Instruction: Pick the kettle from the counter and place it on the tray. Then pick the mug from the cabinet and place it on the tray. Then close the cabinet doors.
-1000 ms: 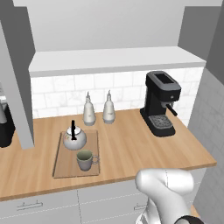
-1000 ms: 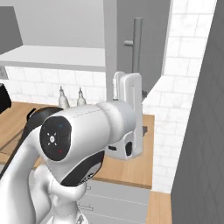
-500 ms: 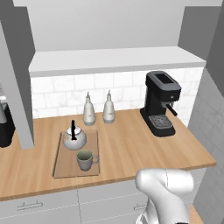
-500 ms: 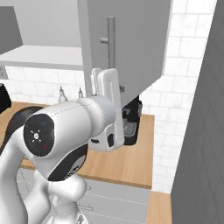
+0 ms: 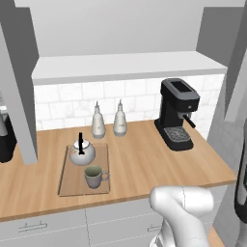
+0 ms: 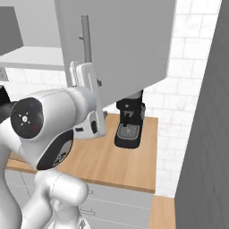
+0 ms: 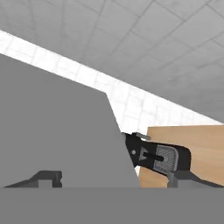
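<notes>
With its dark finger tips spread wide and nothing between them, the white arm's two-finger gripper [image 7: 116, 178] faces the flat grey right-hand cabinet door [image 6: 125, 44], beside its slim vertical bar handle [image 6: 85, 33]. Whether the fingers touch the panel cannot be told.

Closing the doors looks to be the step in hand. It would go best with a flat, steady push on the panel near its free edge, following the door's swing and keeping clear of the bar handle. The other tall grey door [image 5: 19, 96] stands open at the left and would need the same push.

Beyond the arm, on the long light-brown wooden counter [image 5: 144, 164], the flat light-wood tray [image 5: 67, 185] holds the small grey-green mug [image 5: 95, 176]. The squat silver-white kettle with the black arched handle [image 5: 82, 152] sits just behind the mug, so both placements appear done. Farther back, near the tiled wall, stand two taller white bottles [image 5: 98, 121] and a black coffee machine [image 5: 177, 113], under the light-grey wall cabinet's white shelf [image 5: 125, 65].

The left base view shows the loaded tray and the open left door. The right base view shows the hand at the door. The hand view shows the spread fingers and the door's edge against the coffee machine.
</notes>
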